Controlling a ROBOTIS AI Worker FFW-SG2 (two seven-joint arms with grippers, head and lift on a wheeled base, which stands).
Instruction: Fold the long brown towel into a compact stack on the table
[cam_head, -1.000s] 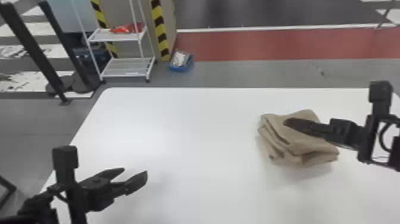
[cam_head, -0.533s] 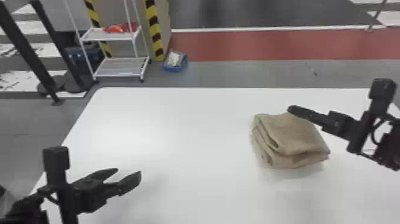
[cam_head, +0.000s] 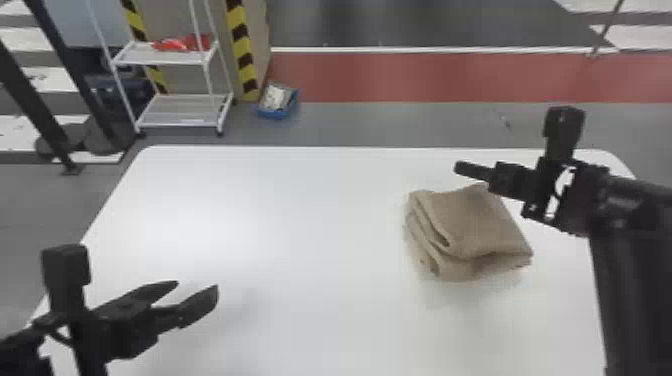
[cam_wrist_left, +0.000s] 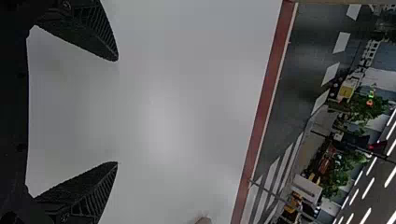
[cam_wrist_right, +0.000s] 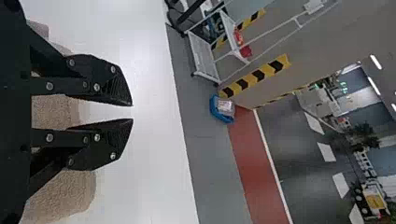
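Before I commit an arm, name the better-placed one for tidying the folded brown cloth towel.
Right, I'd judge: the black right gripper hangs close above the towel, while the black left gripper is far across the white table.

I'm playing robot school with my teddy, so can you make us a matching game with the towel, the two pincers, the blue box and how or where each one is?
Things:
1. brown towel
2. left pincer
3. blue box
4. right pincer

How or where:
A. open just a little
B. on the floor past the table
C. folded in layers on the table
D. open wide

Right pairs: 1-C, 2-D, 3-B, 4-A
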